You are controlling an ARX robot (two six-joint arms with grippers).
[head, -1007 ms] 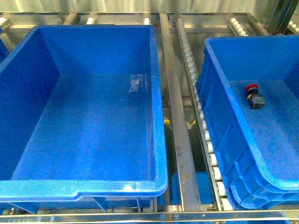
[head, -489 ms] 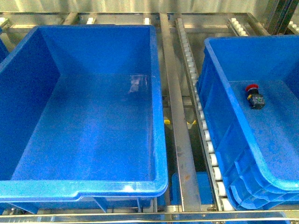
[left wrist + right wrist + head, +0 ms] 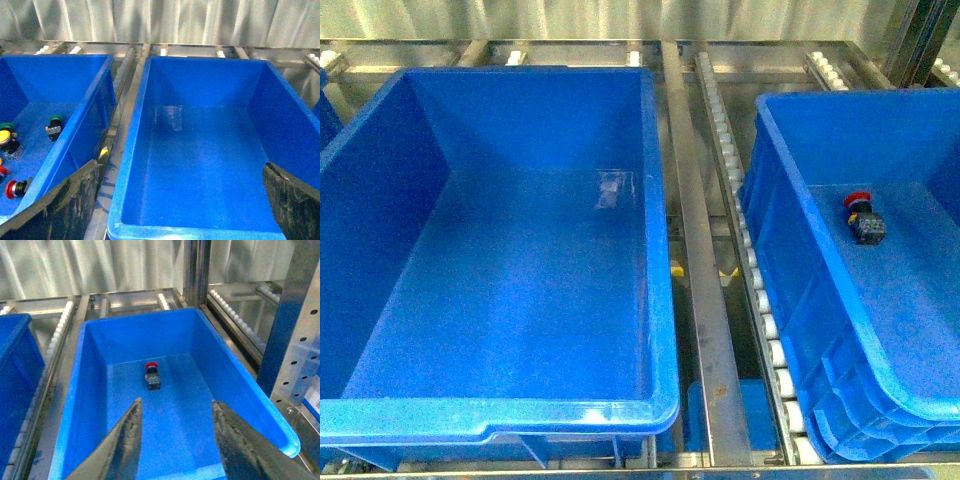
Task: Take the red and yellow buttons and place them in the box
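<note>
Right fingers (image 3: 124,446) gape wide, empty; a red button (image 3: 152,375) lies ahead between them in the box (image 3: 89,390). Left fingers (image 3: 67,205) spread wide, empty.

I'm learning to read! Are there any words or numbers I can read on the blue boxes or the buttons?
None can be read.
The clear sticker inside the middle large deep blue plastic tote is too blurred.
Markings on the red-capped push-button are too small.

The front view has shifted, and the whole scene sits a little lower in frame. The far rims of the middle box (image 3: 520,415) and the right-hand box (image 3: 790,290) have dropped, as has the red button (image 3: 865,215). The near metal rail (image 3: 720,466) has nearly slipped off the bottom edge.
</note>
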